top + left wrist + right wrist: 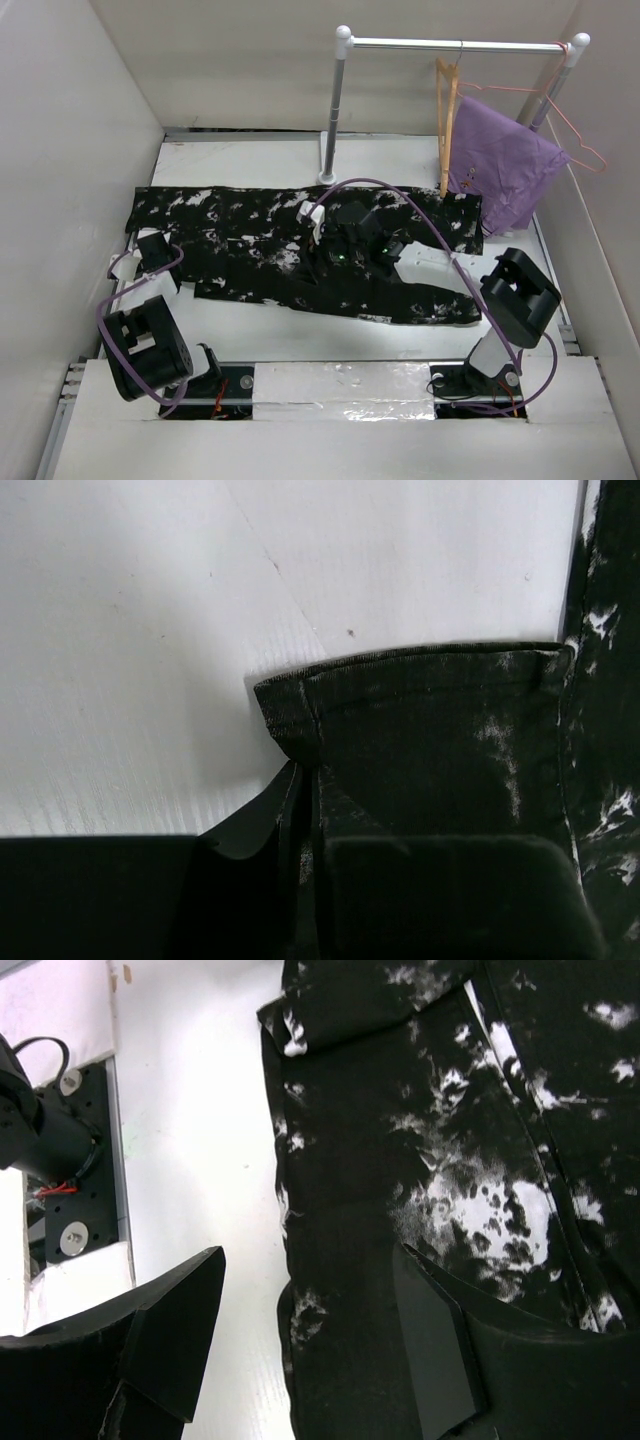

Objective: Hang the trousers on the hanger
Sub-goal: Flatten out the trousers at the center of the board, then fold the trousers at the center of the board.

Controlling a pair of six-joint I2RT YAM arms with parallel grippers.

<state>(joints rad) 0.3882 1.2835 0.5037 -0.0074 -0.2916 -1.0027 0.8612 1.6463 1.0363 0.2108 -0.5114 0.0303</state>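
Soft, limp and probably light, the trousers (240,235) lie spread flat just in front of the clothes rail (455,44), the left gripper (305,780) pinched shut on a stitched corner, a sound hold, while the right gripper (310,1260) hangs wide open and empty over their edge.

No writing, label, brand name, number or sign could be read in any of the views. The white marks on the trousers (230,225) were only irregular blotches and speckles, not letters or figures.
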